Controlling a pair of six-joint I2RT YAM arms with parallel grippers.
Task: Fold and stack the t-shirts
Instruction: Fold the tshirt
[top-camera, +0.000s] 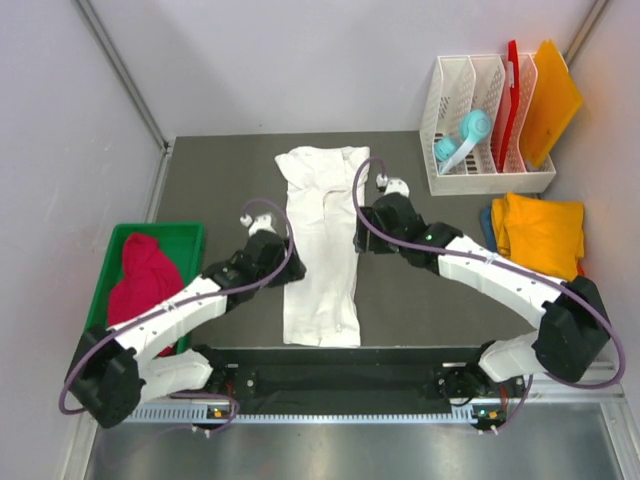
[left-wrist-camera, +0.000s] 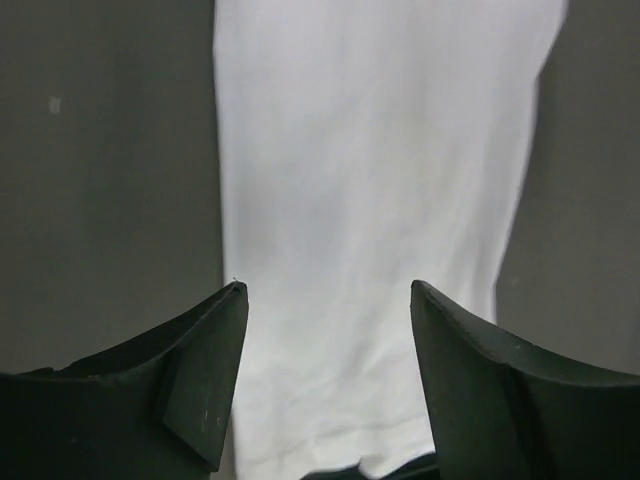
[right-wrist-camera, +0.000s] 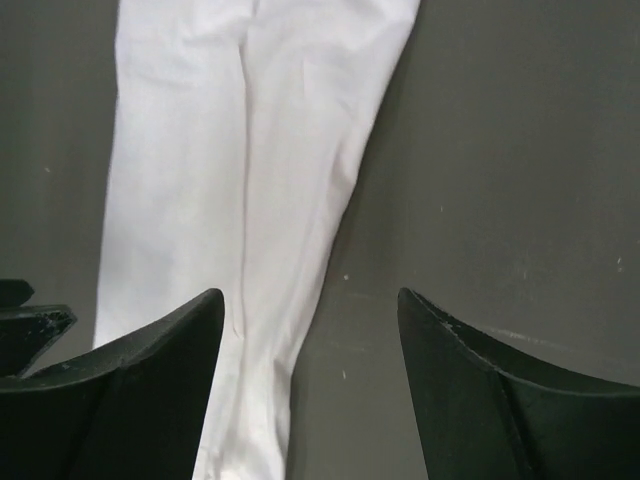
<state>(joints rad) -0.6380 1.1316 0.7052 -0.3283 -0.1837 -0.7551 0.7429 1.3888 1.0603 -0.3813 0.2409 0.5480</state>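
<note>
White t-shirt (top-camera: 320, 245) flat between the 2 grippers, narrowed to a long strip, seemingly with sides turned in, likely to allow an end-to-end fold next. Behind and outboard of the left gripper (left-wrist-camera: 325, 300), crimson-pink t-shirt (top-camera: 145, 280) heaped in a green bin (top-camera: 195, 235) (unfolded, presumably waiting its turn). Outboard of the right gripper (right-wrist-camera: 310, 300), yellow-orange t-shirt (top-camera: 540, 232) folded square over a blue one (top-camera: 486, 222), apparently the start of the stack. Left gripper: jaws spread, nothing between them, poised over the strip's left edge. Right gripper: jaws likewise apart and empty, over the strip's right edge. Probably lengthwise fold done, crosswise fold not yet made.
</note>
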